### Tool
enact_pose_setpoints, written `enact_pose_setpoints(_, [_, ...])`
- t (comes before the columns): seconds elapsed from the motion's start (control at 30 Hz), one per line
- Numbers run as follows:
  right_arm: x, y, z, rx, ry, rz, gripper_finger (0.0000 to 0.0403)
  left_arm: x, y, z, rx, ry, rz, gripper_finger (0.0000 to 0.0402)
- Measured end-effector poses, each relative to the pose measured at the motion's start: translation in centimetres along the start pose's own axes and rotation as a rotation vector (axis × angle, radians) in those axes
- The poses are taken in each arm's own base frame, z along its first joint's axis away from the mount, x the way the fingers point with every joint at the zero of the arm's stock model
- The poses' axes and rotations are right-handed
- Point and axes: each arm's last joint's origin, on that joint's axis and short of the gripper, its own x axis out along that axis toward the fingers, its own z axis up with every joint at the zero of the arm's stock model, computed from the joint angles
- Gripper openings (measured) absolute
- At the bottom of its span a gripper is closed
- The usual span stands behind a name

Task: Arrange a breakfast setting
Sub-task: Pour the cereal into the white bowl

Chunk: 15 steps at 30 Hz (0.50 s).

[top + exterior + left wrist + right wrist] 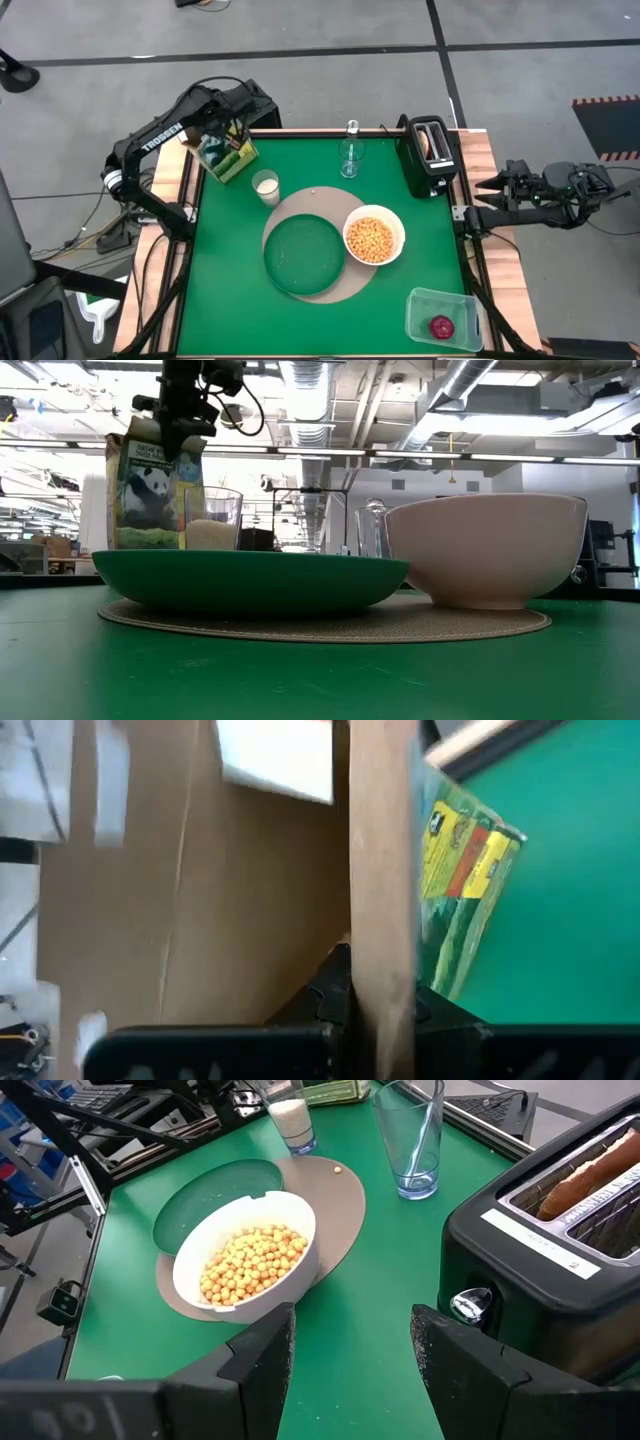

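Left gripper (pixel 215 135) fingers clamped; right gripper (pixel 350 1345) fingers apart.

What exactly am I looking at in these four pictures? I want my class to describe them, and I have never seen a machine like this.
It is a robot with two dark arms at a green table. One picture looks down from above, one sits at table height, and two come from cameras on the wrists. The left pincer is shut on the top flap of a cereal box at the table's far left corner. The right pincer waits open beside the table, holding nothing. On a round tan mat sit a green plate and a white bowl of cereal. Nearby stand a milk glass, a clear glass, a black toaster and a clear tub with a red fruit.
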Motion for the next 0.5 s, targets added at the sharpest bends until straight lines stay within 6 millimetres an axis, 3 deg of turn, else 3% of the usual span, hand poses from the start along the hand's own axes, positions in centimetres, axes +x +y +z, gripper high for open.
enact_pose_setpoints(0.33, [0.0,0.0,-0.01,-0.003,0.001,-0.001,0.0227,0.86,-0.79,-0.54,0.036,0.065,-0.063,0.0001])
enact_pose_setpoints(0.5, [0.0,0.0,-0.01,-0.003,0.001,-0.001,0.0227,0.81,-0.9,-0.62,0.052,0.07,-0.073,0.0024])
